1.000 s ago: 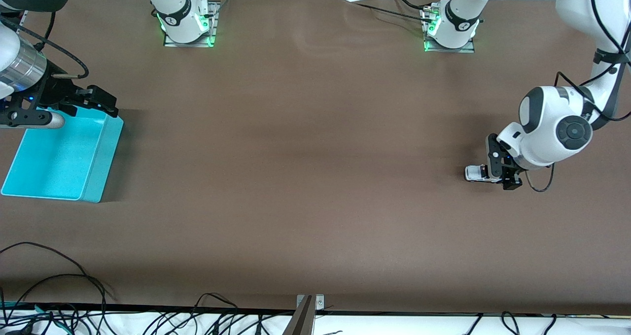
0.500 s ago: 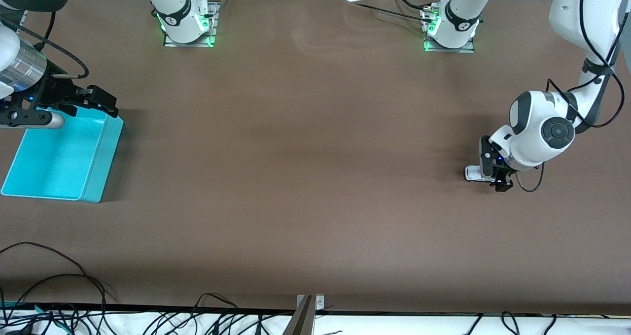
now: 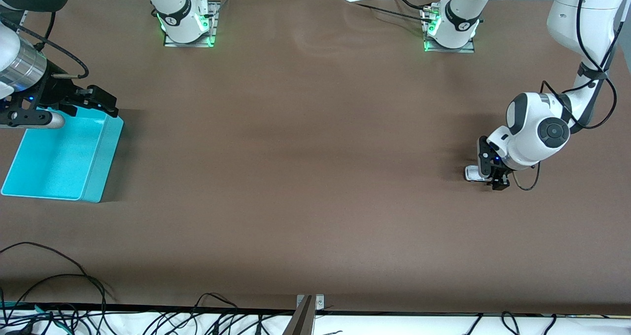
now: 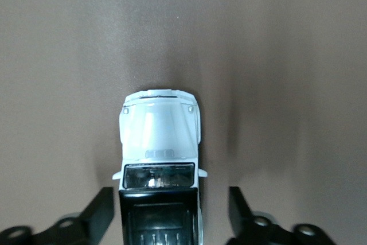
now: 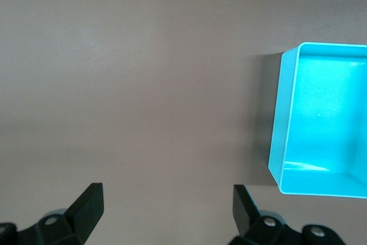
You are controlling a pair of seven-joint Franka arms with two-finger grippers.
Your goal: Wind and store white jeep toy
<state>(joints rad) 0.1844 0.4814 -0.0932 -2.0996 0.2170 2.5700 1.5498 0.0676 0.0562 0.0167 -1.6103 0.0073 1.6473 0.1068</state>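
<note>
White jeep toy (image 4: 159, 159) sits flat on the brown table (image 3: 305, 177), toward the left arm's end, well apart from the turquoise bin (image 3: 96, 162) at the right arm's end. In the front view only its pale nose (image 3: 472, 173) shows past the tool. In the left wrist view the white hood and windshield are clear, w/ the black rear roof running out of the picture edge.

Left gripper (image 4: 170, 216) is down at table level, straddling the toy's rear half. Its two black fingers (image 4: 100, 210) stand either side of the black roof: one just beside the body, nearly touching, the other w/ a clear strip of table showing between it and the toy. So jaws are part open, not clamped; contact on the near finger can't be told for sure. Toy's wheels appear to rest on the table, not lifted.

Right gripper (image 3: 96, 102) waits over the bin's edge farthest from the front camera, at the corner toward the table's middle. Right wrist view shows its fingers (image 5: 86, 205) spread wide w/ nothing but bare table between them, and the bin (image 5: 287, 142) off to one side, its inside showing only blue floor.

Both arm bases (image 3: 187, 22) stand along the table edge farthest from the front camera, green lights on. Loose black cables (image 3: 59, 281) lie along the edge nearest the front camera, partly on the table at the right arm's end.
</note>
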